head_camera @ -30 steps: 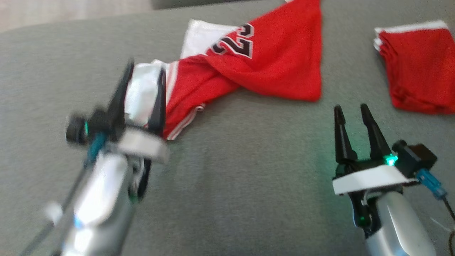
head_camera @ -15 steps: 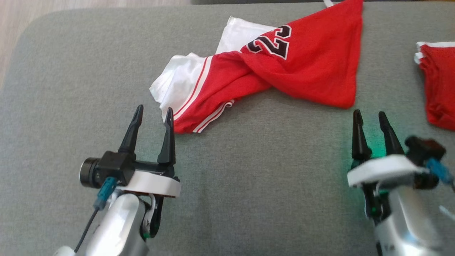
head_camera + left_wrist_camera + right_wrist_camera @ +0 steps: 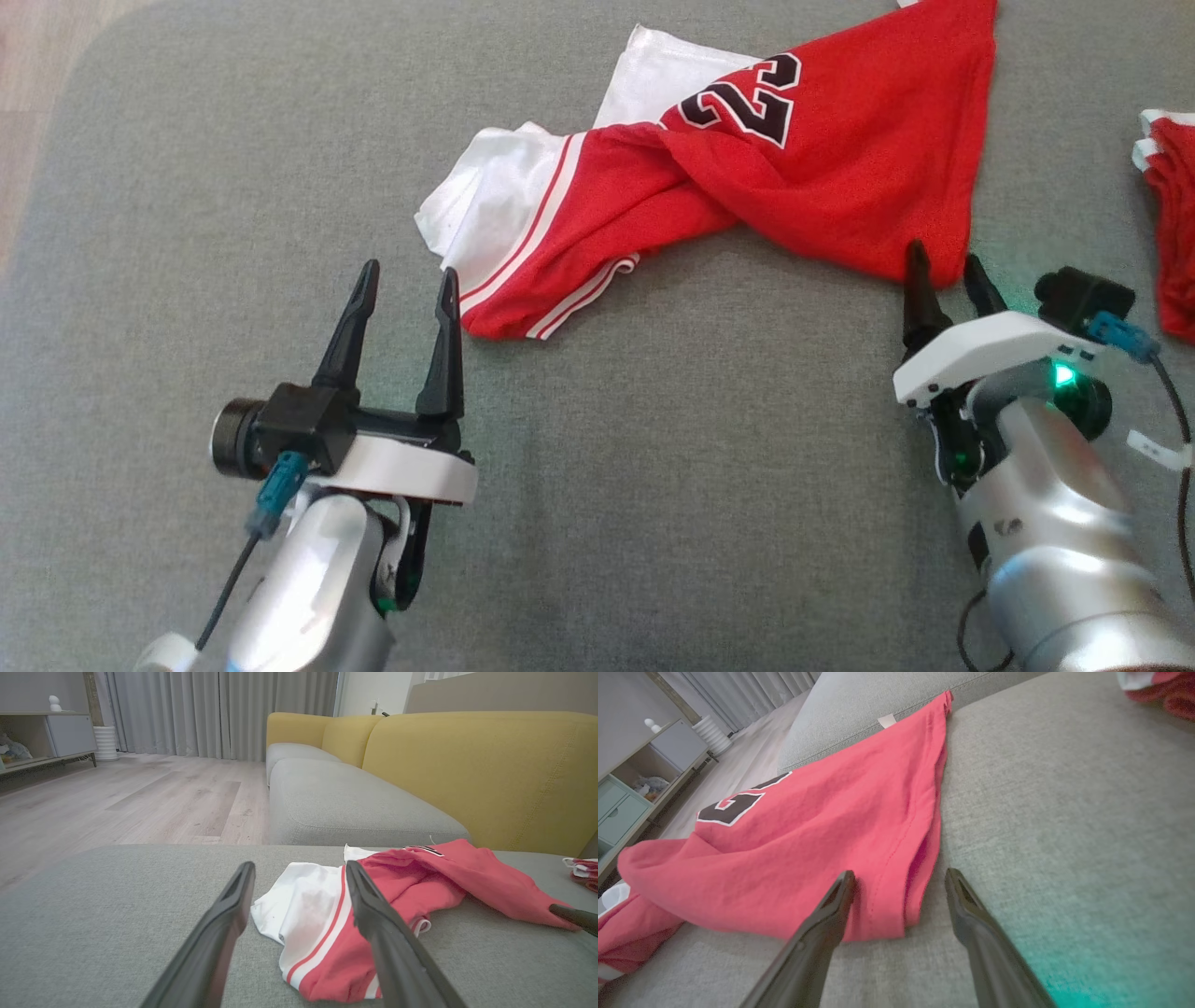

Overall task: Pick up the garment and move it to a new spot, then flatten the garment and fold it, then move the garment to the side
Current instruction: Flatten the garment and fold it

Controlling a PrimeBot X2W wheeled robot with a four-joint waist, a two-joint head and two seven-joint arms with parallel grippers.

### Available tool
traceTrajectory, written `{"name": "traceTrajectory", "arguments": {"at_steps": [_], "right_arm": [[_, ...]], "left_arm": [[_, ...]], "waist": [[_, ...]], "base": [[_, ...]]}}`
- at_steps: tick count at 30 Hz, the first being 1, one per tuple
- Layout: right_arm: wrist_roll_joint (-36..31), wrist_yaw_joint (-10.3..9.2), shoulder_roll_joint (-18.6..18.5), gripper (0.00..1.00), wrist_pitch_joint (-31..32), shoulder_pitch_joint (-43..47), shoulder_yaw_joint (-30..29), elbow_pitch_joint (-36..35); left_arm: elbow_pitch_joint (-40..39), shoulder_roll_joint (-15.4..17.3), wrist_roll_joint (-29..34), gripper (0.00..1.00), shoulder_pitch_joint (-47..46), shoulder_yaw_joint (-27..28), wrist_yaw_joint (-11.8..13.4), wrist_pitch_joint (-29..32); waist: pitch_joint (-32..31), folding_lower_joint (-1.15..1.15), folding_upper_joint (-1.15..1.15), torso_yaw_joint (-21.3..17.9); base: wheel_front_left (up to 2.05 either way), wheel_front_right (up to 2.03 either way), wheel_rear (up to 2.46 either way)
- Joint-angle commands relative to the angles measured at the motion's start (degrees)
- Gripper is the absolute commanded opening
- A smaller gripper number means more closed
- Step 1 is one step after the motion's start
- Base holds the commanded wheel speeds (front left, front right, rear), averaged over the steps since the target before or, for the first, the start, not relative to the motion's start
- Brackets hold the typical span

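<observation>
- Grey cushion (image 3: 653,485): wide bare area on near side, good landing spot.
- Jersey (image 3: 840,187): red and white, twisted at middle, lying across far half of cushion. Striped white end at left, red corner at right.
- Folded red garment (image 3: 1176,243): far right, apart from jersey. Keep clear.
- Step, as judged: grasp jersey for lift.
- Right gripper (image 3: 944,254): fingers spread, nothing pinched, red corner hem lined up between them. Drop lower, take all layers.
- Left gripper (image 3: 408,273): spread, empty, just beside striped end. Advance onto it.
- Close right gripper first, left later, and lift evenly, so twist can unwind.
</observation>
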Motion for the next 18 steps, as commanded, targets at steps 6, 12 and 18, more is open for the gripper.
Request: {"name": "traceTrajectory", "arguments": {"at_steps": [6,12,18], "right_arm": [[3.9,-0.04,0.7,0.00,-2.9,-2.4,7.1,2.4],[-1.5,-0.04,0.7,0.00,-4.2,-2.1,4.1,-0.8],[-11.6,-0.04,0.3,0.00,-4.3,2.9,-4.9,-8.3]], "left_arm": [[-1.2,0.3,0.8,1.00,-1.2,2.8,-0.3,-0.3],[-1.0,0.4,1.2,1.00,-0.4,4.1,-0.3,-0.3],[-0.9,-0.1,1.2,1.00,0.7,4.6,-0.4,-0.3]], "waist": [[-0.4,0.00,0.00,-1.0],[-2.7,0.00,0.00,-3.9],[-5.7,0.00,0.00,-5.6]], "base": [[0.00,0.00,0.00],[0.00,0.00,0.00],[0.00,0.00,0.00]]}}
